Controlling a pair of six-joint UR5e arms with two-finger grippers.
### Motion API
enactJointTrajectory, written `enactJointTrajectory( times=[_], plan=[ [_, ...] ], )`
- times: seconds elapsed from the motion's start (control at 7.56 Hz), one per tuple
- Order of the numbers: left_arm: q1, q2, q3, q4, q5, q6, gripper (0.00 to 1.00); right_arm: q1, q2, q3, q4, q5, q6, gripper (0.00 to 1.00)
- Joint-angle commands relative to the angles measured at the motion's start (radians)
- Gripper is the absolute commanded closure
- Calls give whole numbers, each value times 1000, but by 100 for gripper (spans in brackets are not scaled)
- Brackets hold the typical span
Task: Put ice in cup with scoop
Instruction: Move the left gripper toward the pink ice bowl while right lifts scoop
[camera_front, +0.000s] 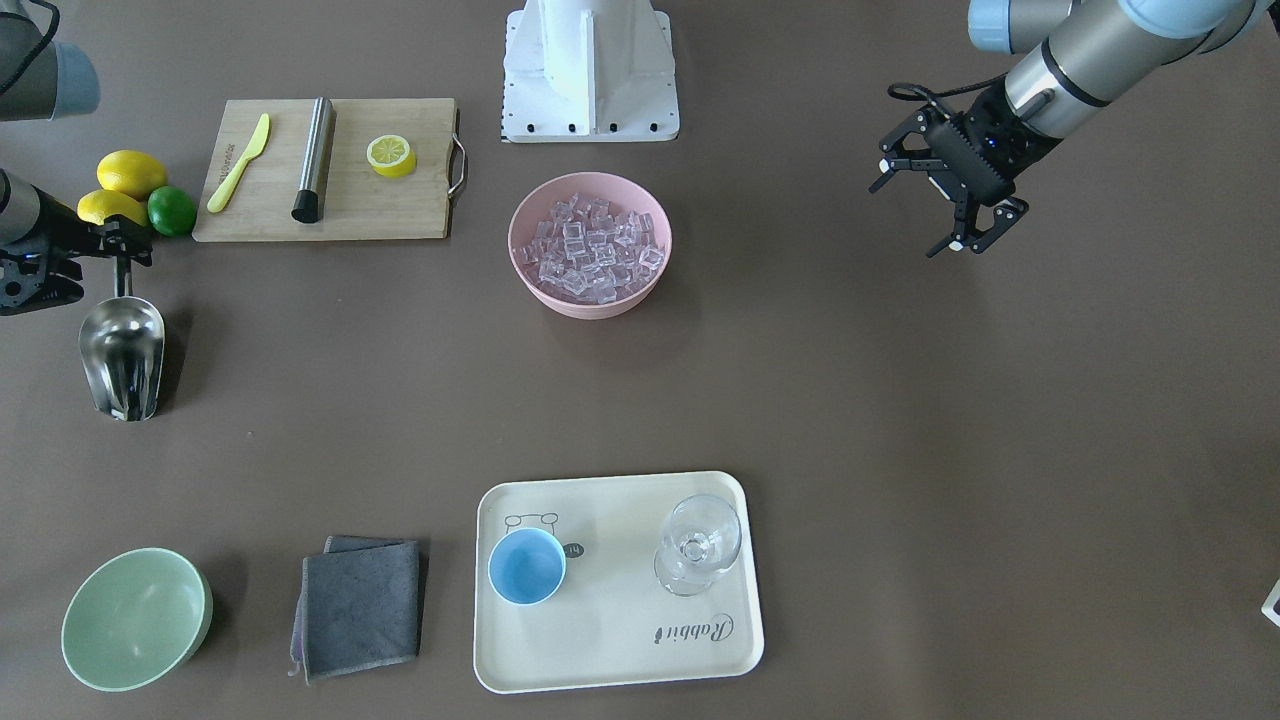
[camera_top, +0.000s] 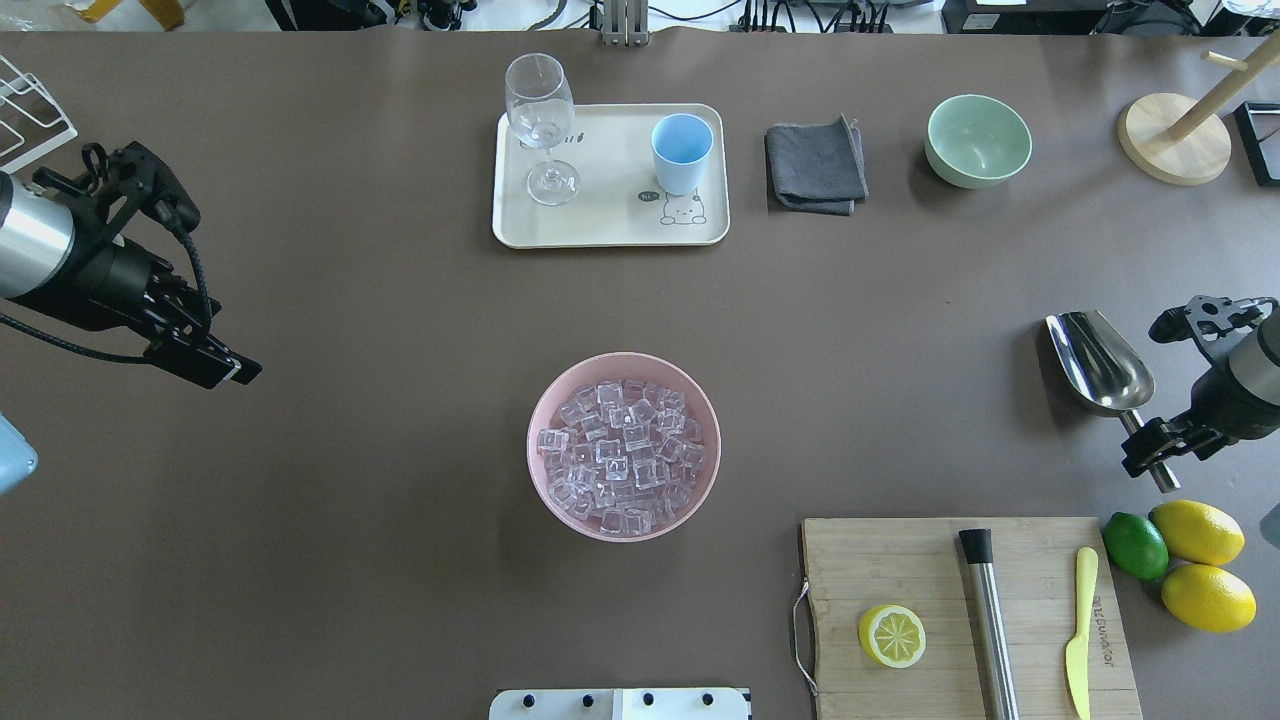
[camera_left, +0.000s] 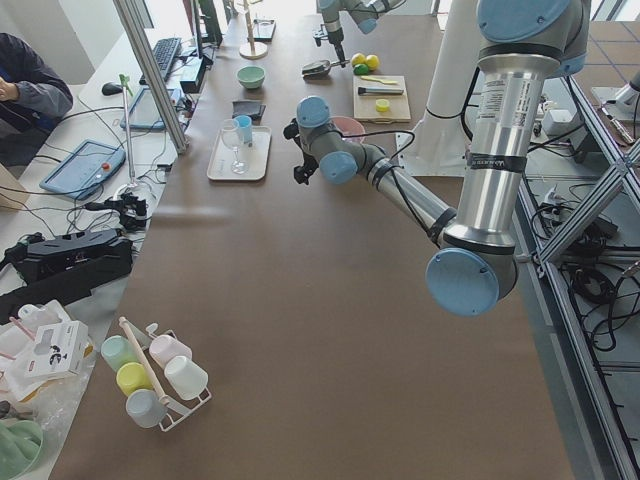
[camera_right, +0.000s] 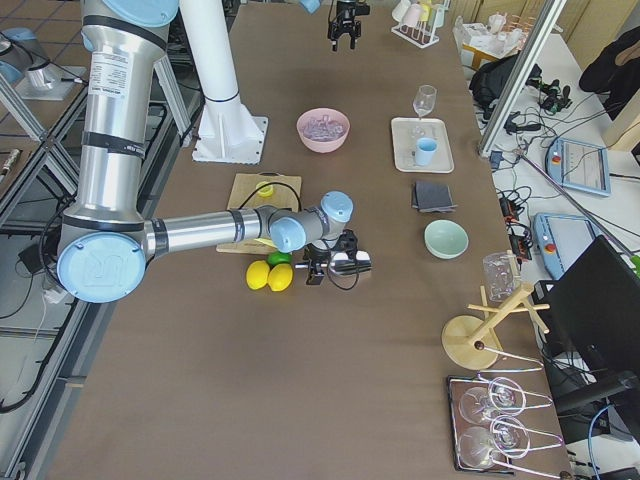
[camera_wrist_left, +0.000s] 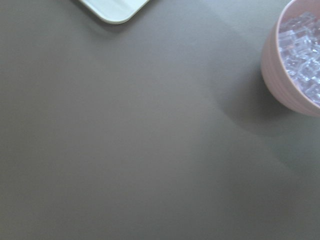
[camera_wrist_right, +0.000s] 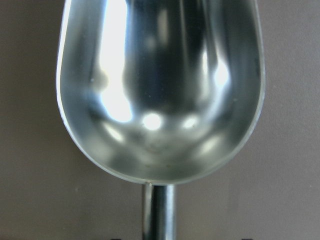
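Observation:
The steel scoop (camera_front: 122, 355) is empty, its trough pointing away from the robot; it fills the right wrist view (camera_wrist_right: 160, 90). My right gripper (camera_front: 120, 252) is closing on its short handle, also seen from overhead (camera_top: 1152, 455). The ice (camera_front: 592, 250) is piled in a pink bowl (camera_front: 640, 290) at the table's middle, well to the side of the scoop. The light-blue cup (camera_front: 527, 566) stands upright and empty on a cream tray (camera_front: 620, 650). My left gripper (camera_front: 908, 220) is open and empty, held above the table far from the bowl.
A wine glass (camera_front: 700, 545) stands on the tray beside the cup. A grey cloth (camera_front: 358, 605) and a pale green bowl (camera_front: 135, 620) lie to the right of the tray. A cutting board (camera_front: 400, 210) carries a yellow knife, a steel cylinder and a lemon half; lemons (camera_front: 130, 172) and a lime sit by the right gripper.

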Motion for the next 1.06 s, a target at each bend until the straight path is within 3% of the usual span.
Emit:
enactJointTrajectory(
  times=[0.0, 0.13, 0.26, 0.4, 0.66, 0.93],
  plan=[
    [78, -107, 55, -46, 5, 2, 2, -5, 31, -8, -2, 11, 47, 36],
    [124, -131, 55, -76, 51, 2, 2, -8, 38, -15, 0, 19, 62, 36],
    [168, -156, 57, -112, 133, 2, 2, -10, 37, -16, 3, 25, 56, 56],
    [226, -179, 59, -115, 219, 2, 2, -10, 23, -15, 6, 45, 50, 100],
    [247, -201, 89, -136, 248, 10, 2, -6, 3, -7, 8, 82, 38, 100],
    [264, -190, 152, -303, 248, 15, 2, -5, -18, 77, -18, 85, 27, 100]
  ],
)
